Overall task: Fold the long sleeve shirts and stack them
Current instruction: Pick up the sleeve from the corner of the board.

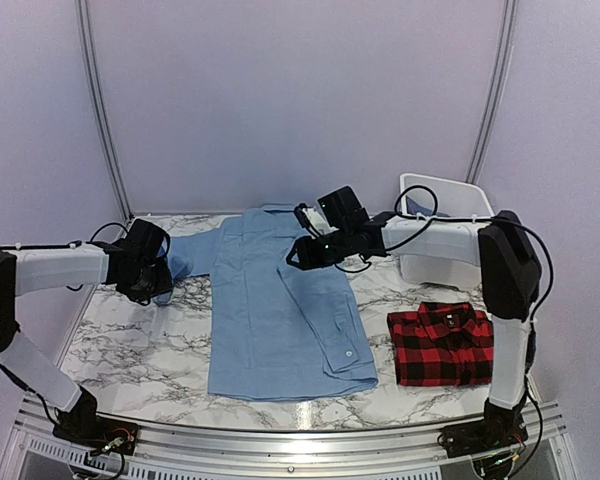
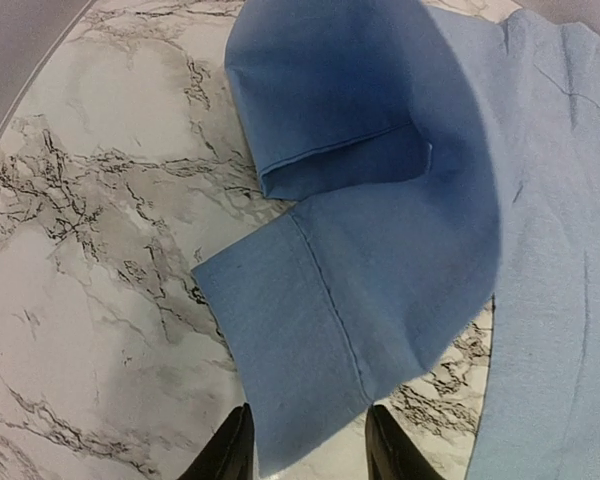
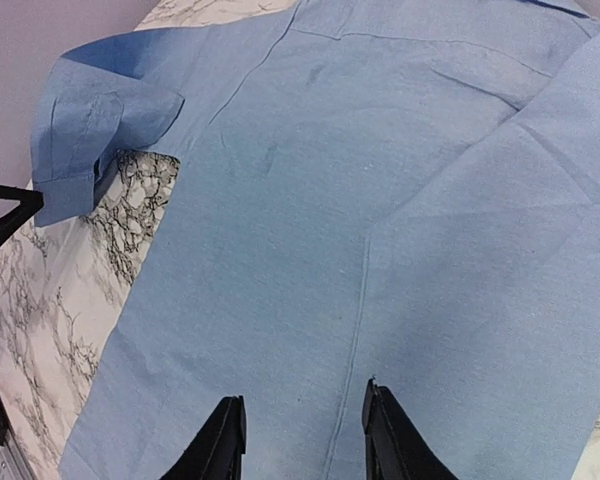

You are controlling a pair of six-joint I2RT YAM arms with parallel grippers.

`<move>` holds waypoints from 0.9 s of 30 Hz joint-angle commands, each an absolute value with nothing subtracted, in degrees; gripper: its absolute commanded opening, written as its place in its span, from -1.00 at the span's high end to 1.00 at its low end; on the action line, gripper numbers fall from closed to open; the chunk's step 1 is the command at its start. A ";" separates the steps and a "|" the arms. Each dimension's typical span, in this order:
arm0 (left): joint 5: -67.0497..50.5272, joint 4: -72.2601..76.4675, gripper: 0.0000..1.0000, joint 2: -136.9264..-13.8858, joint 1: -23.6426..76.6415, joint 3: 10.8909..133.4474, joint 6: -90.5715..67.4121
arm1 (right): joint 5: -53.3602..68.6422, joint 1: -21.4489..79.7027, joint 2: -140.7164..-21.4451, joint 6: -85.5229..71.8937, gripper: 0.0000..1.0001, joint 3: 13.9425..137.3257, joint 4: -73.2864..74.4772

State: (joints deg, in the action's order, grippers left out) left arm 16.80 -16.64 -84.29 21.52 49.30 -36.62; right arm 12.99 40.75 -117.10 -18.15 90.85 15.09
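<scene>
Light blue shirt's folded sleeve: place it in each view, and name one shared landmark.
Top external: sleeve, left of centre.
Left wrist: sleeve, mid-frame, doubled over itself.
Right wrist: sleeve, upper left corner.
Shared landmark: marble tabletop showing beside the sleeve.

Plain light blue shirt (image 3: 380,200) beneath the right gripper (image 3: 300,440), whose fingers (image 3: 220,445) are black; the same blue on the sleeve cuff (image 2: 310,340) between the left gripper (image 2: 305,450)'s black fingers (image 2: 230,450); white marble table (image 2: 90,300), veined grey and black, left of that gripper; red-and-black plaid shirt (image 1: 442,345) to the right gripper's right; white bin (image 1: 450,215) also to its right.
</scene>
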 commanded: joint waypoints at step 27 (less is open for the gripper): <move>-12.20 -9.41 1.00 -85.24 22.08 62.25 -50.35 | 3.28 52.36 -107.67 -8.03 -0.18 80.42 -5.68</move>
